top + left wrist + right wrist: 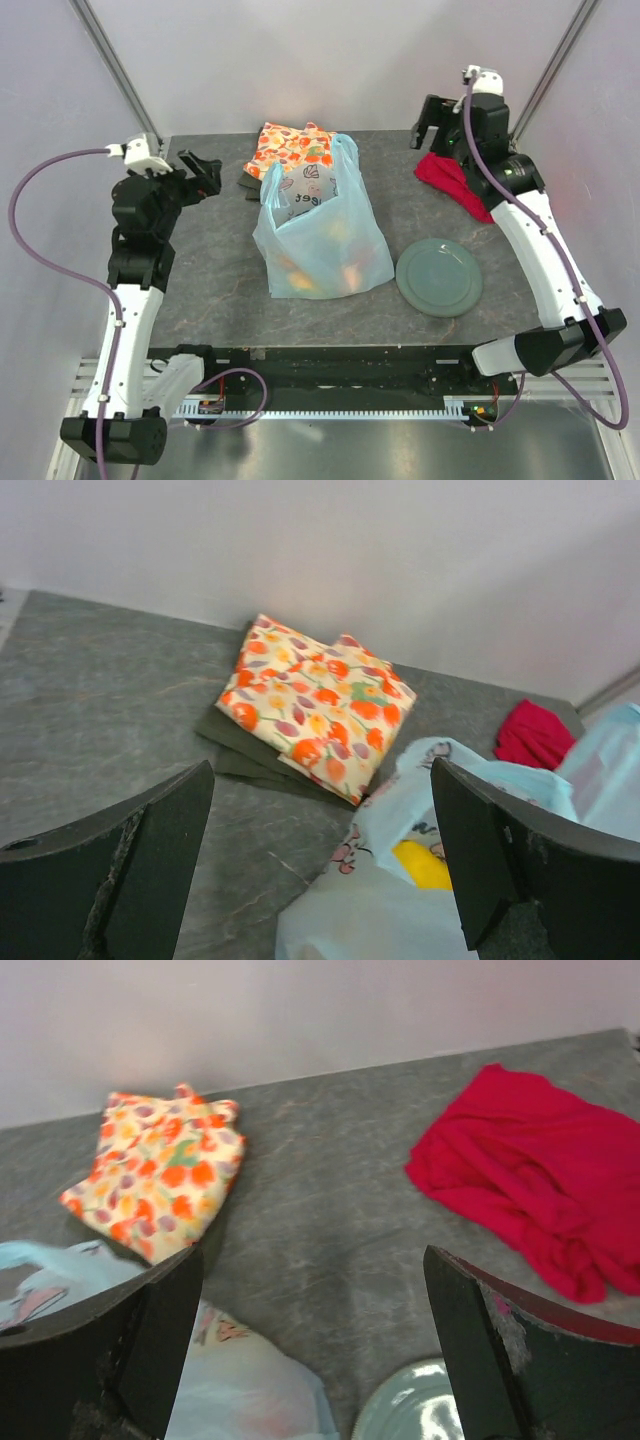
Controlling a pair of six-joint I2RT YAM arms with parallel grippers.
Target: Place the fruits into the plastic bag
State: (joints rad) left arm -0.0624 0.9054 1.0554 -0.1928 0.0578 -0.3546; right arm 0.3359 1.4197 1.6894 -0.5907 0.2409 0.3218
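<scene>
1. Nearest: grey-green plate (pixel 440 278) lies flat on the worktop (pixel 200 290), right of centre, with its rim just beside the bag's near right corner.
2. Plastic bag (pixel 320 235) sits mid-worktop, standing upright. Its long axis runs up-down, with the closed bottom down and the mouth and loop handles pointing up. Printed logo shows near the mouth.
3. Fruits (pixel 345 262) show as yellow/orange blobs through the film, bunched at the bag's bottom. My read is they slid to the low end. The left wrist view shows one yellow piece just inside the mouth. All the fruit I can see is in the bag, so the task looks essentially done.
4. Left hand (pixel 205 172) is far left, well apart from the bag, with fingers spread wide and nothing between them. It aims toward the bag mouth.
5. Right hand (pixel 428 130) is far right, above the red cloth (pixel 455 180), also spread wide and empty. It is moving, clear of the handles.
6. Farthest: orange floral cloth (pixel 290 145) lies folded on a dark green cloth (pixel 235 750), just behind the handles. Neither is involved.
</scene>
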